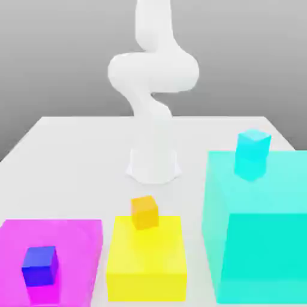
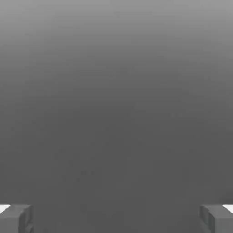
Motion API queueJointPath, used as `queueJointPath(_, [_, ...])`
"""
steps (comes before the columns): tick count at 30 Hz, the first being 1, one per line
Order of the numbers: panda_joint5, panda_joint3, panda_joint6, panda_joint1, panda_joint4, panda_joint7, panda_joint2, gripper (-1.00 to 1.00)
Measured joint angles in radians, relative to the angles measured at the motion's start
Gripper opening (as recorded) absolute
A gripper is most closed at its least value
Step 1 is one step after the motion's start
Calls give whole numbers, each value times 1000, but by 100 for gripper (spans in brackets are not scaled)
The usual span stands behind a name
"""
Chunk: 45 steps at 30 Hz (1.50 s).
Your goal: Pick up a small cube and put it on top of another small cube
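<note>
Up on the big yellow block (image 1: 146, 258), near that block's back edge, the small orange cube (image 1: 144, 211) is seen. A small blue cube (image 1: 39, 265) is set on the pink block (image 1: 72, 240) by the table's (image 1: 78, 150) front corner, and a small cyan cube (image 1: 252, 153) is set on the big cyan block (image 1: 264, 240). The gripper (image 2: 116, 218) is spread wide, and nothing is held between its fingers (image 2: 16, 218).

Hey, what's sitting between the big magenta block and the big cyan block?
In the exterior view, the big yellow block stands between the magenta block and the cyan block, with the small orange cube on top.
</note>
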Motion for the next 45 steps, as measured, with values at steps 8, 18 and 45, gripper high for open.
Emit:
queueJointPath(8, [-192, 178, 209, 137, -139, -237, 194, 0])
queueJointPath(18, [-364, 319, 459, 369, -335, -584, 380, 0])
queueJointPath(45, [-134, 424, 484, 487, -414, -1831, 834, 0])
